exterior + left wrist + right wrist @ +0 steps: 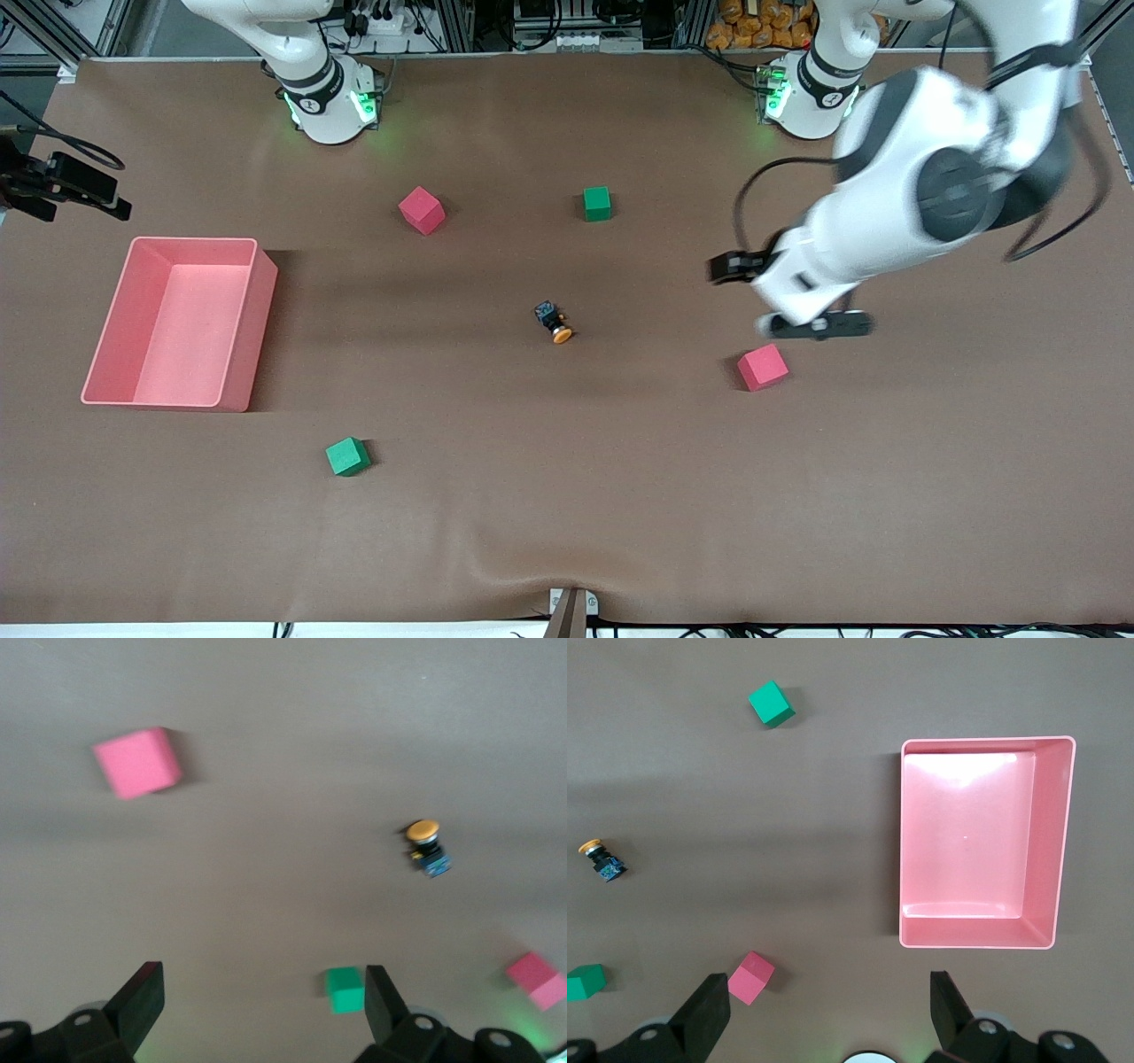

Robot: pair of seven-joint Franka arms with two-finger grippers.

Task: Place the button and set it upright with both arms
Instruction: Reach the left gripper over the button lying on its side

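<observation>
Pink cubes (763, 367), green cubes (347, 456) surround button (555, 322).

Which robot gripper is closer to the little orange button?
The left gripper. It hangs over the table by a pink cube, toward its own end from the button. The right gripper is beside the tray's end.

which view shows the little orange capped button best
The left wrist view: the small push-button with round orange cap and black-and-blue body appears largest there, lying on its side, cap and body distinct. The front view shows it tiny at mid-table; the right wrist view shows it small near the edge.
</observation>
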